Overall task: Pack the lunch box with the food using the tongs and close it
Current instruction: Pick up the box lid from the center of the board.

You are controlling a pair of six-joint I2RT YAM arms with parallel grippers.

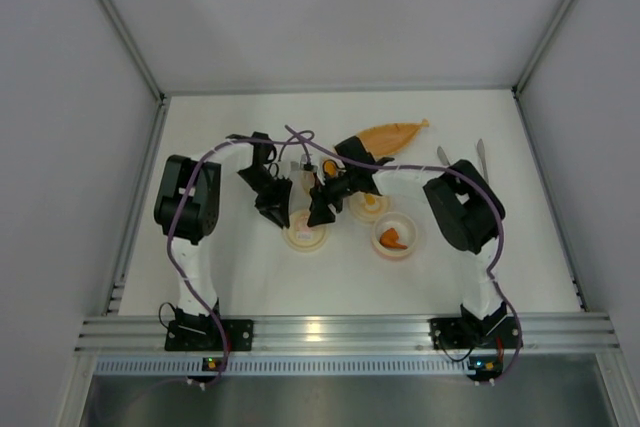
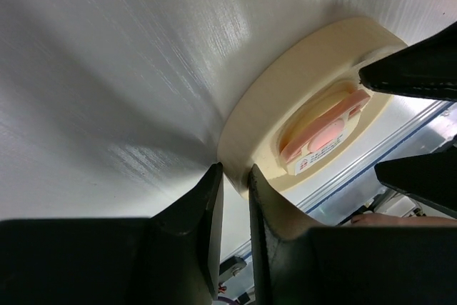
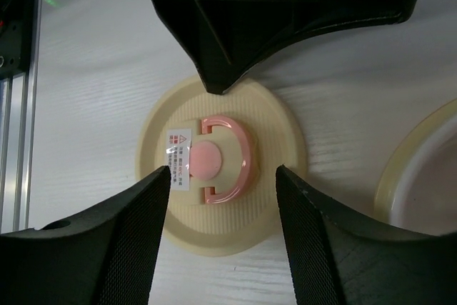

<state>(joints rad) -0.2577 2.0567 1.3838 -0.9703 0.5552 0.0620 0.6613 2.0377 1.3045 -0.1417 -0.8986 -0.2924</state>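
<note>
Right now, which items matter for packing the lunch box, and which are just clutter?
Job: cream lid, orange food, its bowl, silver tongs.
Lying about: orange leaf-shaped dish.

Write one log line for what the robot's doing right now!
left end effector: pinching lid rim | right end effector: open over lid handle | food: in open bowl

From above, my left jaws hide part of the cream lid (image 1: pixel 306 238). A cream-rimmed container (image 3: pixel 389 176) runs off the right wrist view's edge; the label (image 3: pixel 179 158) print is unreadable.
</note>
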